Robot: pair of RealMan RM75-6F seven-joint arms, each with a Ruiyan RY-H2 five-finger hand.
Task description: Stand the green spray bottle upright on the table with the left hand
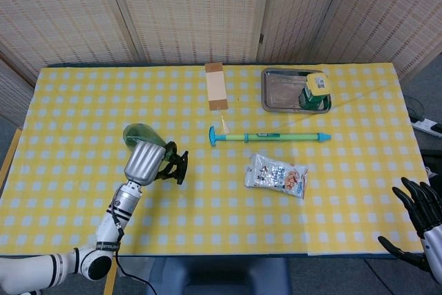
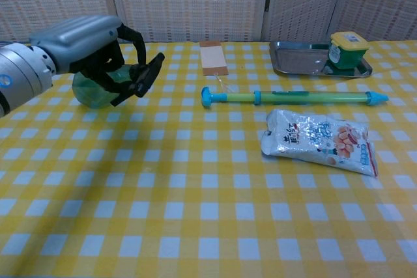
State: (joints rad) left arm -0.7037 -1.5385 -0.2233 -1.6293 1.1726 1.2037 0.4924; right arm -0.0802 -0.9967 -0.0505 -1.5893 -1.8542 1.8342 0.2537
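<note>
My left hand (image 1: pixel 145 162) (image 2: pixel 88 41) grips the green spray bottle (image 1: pixel 140 135) (image 2: pixel 96 89) near its neck and holds it lifted off the yellow checked table (image 1: pixel 221 226). The green body tilts down and away, toward the table's left side. Its black trigger head (image 1: pixel 177 165) (image 2: pixel 144 73) juts out to the right of the fingers. My right hand (image 1: pixel 420 212) hangs open past the table's front right corner, holding nothing, seen only in the head view.
A long green and blue pump toy (image 1: pixel 269 137) (image 2: pixel 293 97) lies mid-table, a snack bag (image 1: pixel 276 175) (image 2: pixel 319 140) just in front of it. A wooden block (image 1: pixel 216 86) (image 2: pixel 213 58) and a metal tray (image 1: pixel 277 92) (image 2: pixel 296 56) with a green container (image 1: pixel 315 90) (image 2: pixel 346 49) sit at the back.
</note>
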